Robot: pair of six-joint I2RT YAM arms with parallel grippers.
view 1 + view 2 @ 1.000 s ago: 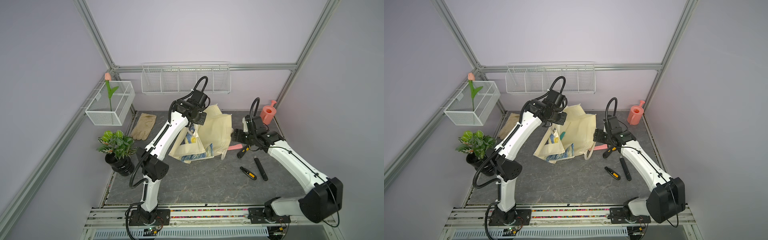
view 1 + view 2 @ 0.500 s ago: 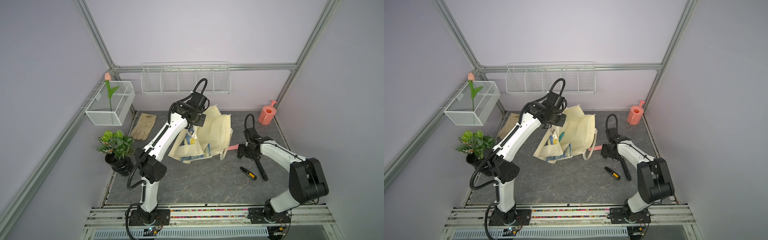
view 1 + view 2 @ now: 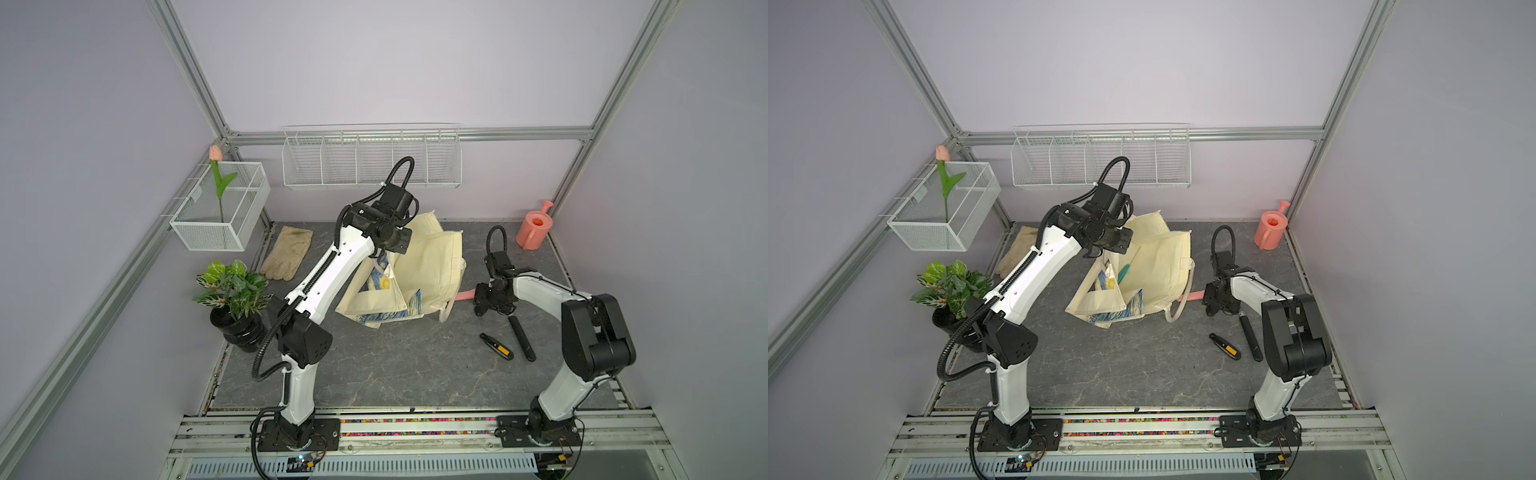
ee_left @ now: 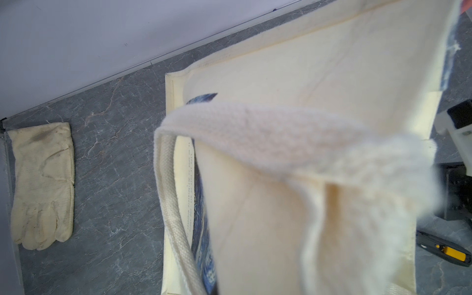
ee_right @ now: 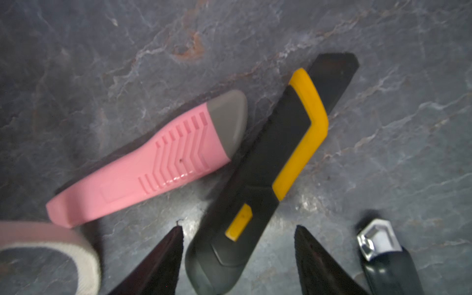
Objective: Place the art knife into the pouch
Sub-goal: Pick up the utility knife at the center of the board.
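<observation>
Plastic art knife [image 5: 268, 158] looks stiff, light, slick; right gripper [image 5: 237, 228] straddles its handle, unclenched, lower frame; left gripper [image 3: 384, 249] clenches the pouch [image 3: 432, 266].

My right gripper [image 5: 237, 227] is black, and inside its spread sits the black knife [image 5: 268, 153], with a yellow band along one edge and a yellow slider. Just beside it, the pink knife [image 5: 153, 168] has a grey tip and chevron ridges. The table [image 5: 102, 63] beneath is dark grey, veined like slate. Near the gripper, the pouch [image 3: 432, 266] is cream with a blue-and-yellow swirl print.
</observation>
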